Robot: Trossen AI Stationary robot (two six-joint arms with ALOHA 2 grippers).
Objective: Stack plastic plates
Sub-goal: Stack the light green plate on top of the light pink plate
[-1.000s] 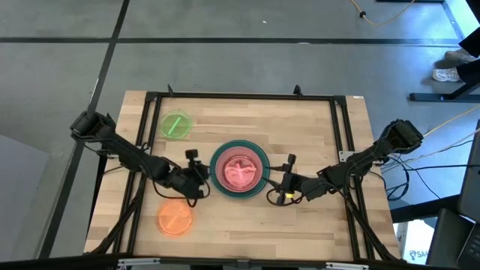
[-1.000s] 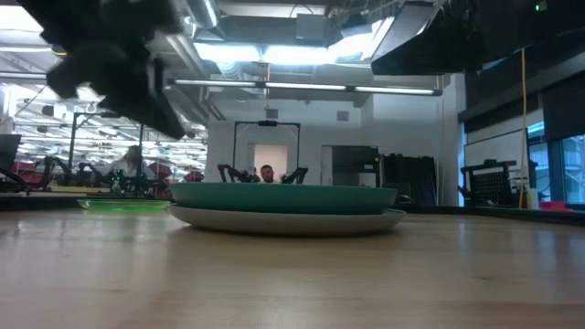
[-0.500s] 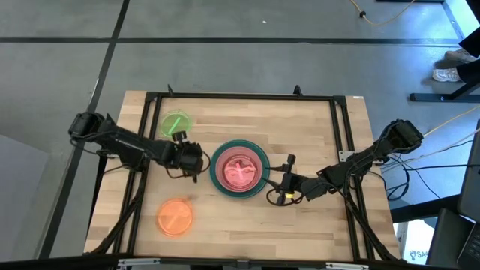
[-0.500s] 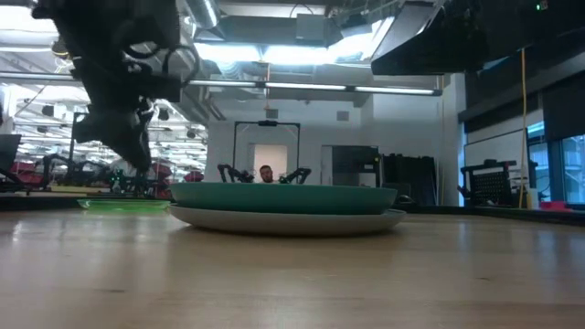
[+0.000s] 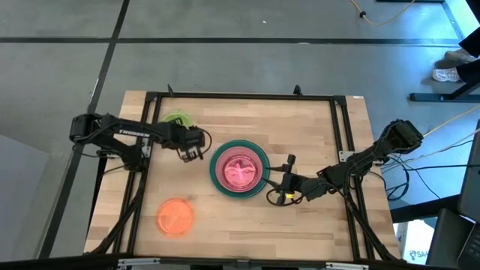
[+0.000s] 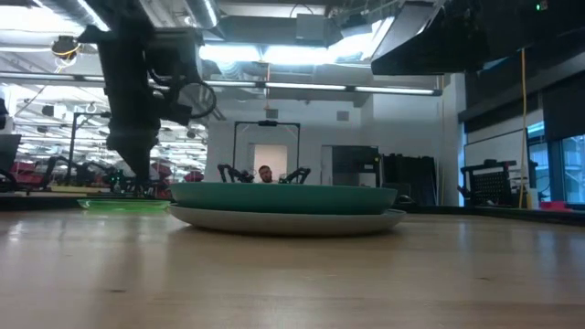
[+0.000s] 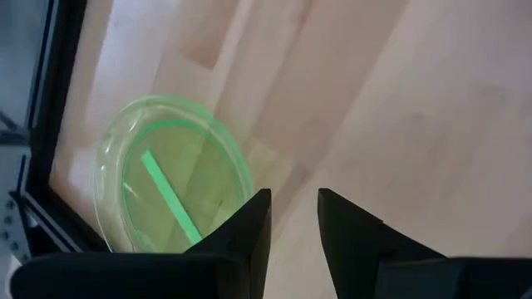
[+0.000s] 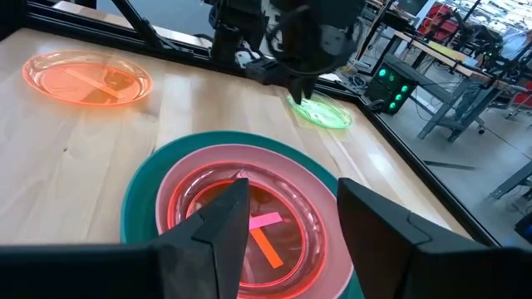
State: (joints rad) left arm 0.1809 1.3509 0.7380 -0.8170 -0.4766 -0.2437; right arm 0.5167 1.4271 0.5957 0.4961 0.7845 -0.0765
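Note:
A stack sits mid-table: a large teal-green plate (image 5: 240,169) on a grey plate (image 6: 288,220), with a pink plate (image 8: 320,195) in it and a small pink-red one (image 8: 249,218) on top. A small translucent green plate (image 7: 170,187) lies flat near the far-left corner. A small orange plate (image 5: 175,217) lies flat near the left front. My left gripper (image 5: 190,150) hangs open above the table between the green plate and the stack, touching nothing. My right gripper (image 5: 280,192) waits open beside the stack's right rim.
A black frame (image 5: 240,96) runs around the wooden table top. Bare wood lies in front of the stack and on the right half. The left arm (image 5: 127,133) crosses over the green plate's near edge. Beyond the table, a person and other benches show in the room.
My left gripper has swung from beside the orange plate toward the far edge and now hangs near the green plate; the arm has turned with it. The orange plate now shows whole. No plate has moved.

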